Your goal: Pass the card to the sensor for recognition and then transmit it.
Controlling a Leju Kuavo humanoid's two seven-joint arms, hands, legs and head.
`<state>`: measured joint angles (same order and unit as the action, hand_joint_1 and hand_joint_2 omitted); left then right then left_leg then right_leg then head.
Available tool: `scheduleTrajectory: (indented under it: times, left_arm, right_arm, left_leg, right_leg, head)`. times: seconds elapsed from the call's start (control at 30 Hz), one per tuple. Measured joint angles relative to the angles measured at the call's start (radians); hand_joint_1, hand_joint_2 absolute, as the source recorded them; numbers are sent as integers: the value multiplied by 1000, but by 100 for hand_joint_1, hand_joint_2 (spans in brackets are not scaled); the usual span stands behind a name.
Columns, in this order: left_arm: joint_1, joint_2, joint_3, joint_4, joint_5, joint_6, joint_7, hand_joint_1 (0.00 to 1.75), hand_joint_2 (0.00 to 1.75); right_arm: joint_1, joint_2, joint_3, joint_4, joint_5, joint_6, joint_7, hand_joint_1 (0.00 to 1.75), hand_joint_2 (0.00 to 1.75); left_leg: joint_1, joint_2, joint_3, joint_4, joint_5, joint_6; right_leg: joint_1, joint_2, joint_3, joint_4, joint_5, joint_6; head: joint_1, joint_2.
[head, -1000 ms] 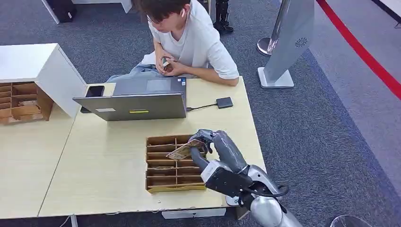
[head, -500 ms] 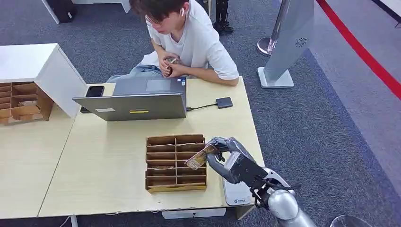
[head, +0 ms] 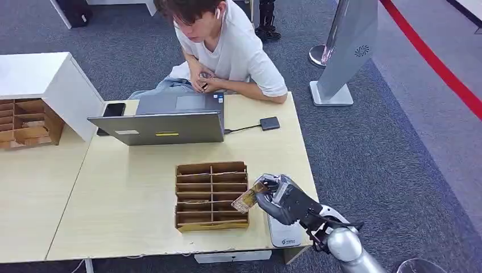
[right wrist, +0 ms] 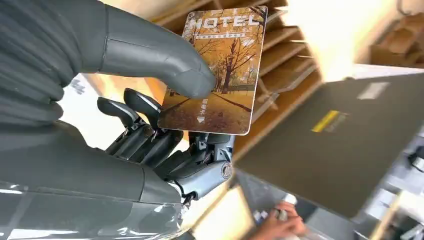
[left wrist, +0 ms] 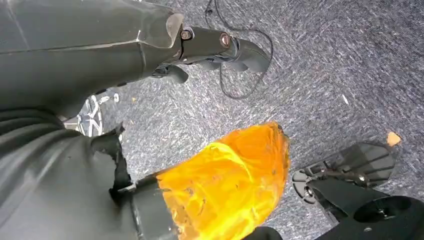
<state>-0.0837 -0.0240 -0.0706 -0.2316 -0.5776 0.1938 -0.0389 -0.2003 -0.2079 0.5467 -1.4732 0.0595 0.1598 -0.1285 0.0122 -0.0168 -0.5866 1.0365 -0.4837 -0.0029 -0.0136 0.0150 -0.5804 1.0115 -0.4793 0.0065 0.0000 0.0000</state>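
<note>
My right robot hand (head: 271, 196) pinches the card (head: 248, 198) between thumb and fingers, just beside the wooden organizer (head: 211, 196). I judge the white sensor (head: 284, 233) near that organizer comes next; I'd lower the card flat over it, grip steady.

Right hand (head: 278, 196) covers the near end of the card (head: 248, 197) and the top edge of the white sensor pad (head: 284, 234) in the lower middle of the head view. In the right wrist view the thumb hides the card's (right wrist: 220, 70) middle left and the small print under "HOTEL" is unreadable. Laptop (head: 165, 126) lid hides its screen. Person (head: 227, 45) cut off at the frame's top; the item in their hands is too small to tell. Wooden organizer (head: 28, 122) cropped by the left edge.
</note>
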Motion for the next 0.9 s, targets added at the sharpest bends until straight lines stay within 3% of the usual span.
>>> scheduleTrajectory:
  times: [0.4,0.9]
  left_arm:
    - [-1,1,1,0,-23,-8,4,0,0]
    - [-1,0,1,0,-34,-8,6,0,0]
  right_arm:
    - [-1,-81,14,97,-46,67,22,175,175]
    - [-2,-120,35,134,-16,52,49,175,175]
  left_leg:
    - [0,0,0,0,0,0]
    - [0,0,0,0,0,0]
  right_leg:
    - [0,0,0,0,0,0]
    - [0,0,0,0,0,0]
  head:
    - [0,0]
    - [0,0]
